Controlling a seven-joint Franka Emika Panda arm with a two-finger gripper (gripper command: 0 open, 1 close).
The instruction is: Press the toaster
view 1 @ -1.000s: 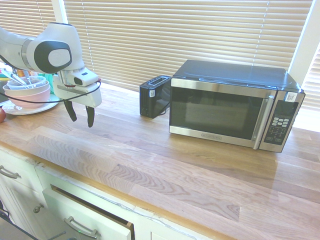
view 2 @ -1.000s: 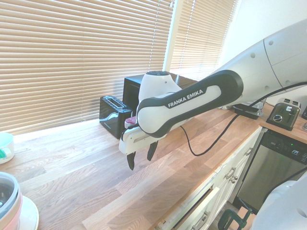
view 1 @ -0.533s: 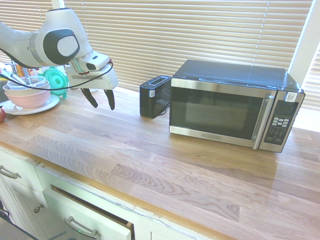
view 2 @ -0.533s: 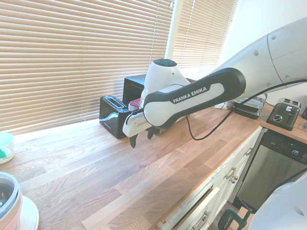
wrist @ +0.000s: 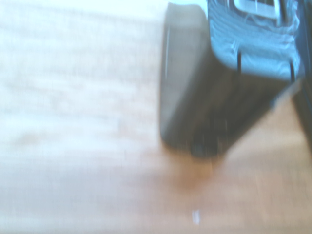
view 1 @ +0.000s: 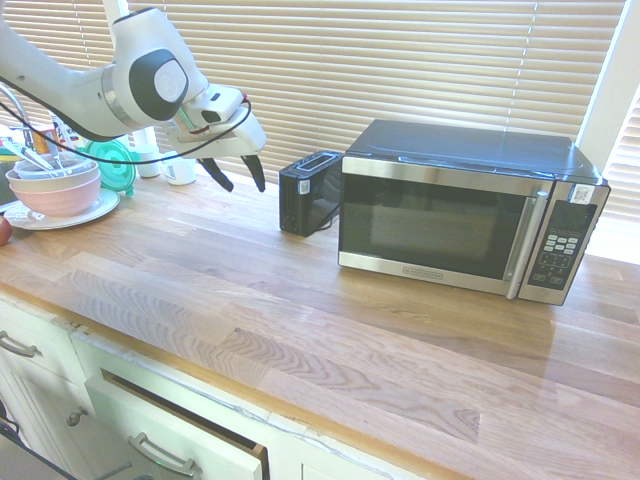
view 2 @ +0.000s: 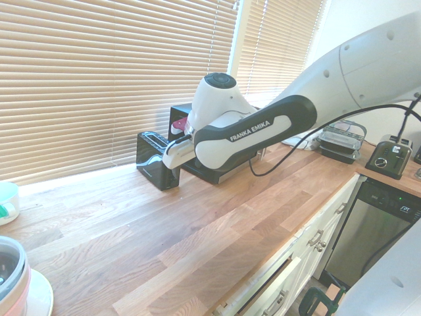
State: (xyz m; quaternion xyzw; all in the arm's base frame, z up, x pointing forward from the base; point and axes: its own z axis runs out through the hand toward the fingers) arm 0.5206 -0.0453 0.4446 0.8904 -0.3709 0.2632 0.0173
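Gripper [view 1: 243,173] up in air with fingers spread, holding nothing, near but clear of black toaster [view 1: 309,191] standing on wooden counter [view 1: 300,300] right against left side of microwave [view 1: 465,210]; wrist view blurred.

"FRANKA EMIKA" — on the arm [view 2: 250,131]

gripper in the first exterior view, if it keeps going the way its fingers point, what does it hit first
Most likely the toaster. The open gripper hangs above the counter, fingers angled down toward the toaster's near end, with nothing between them. Depth is unclear, so it might reach the counter just short of it.
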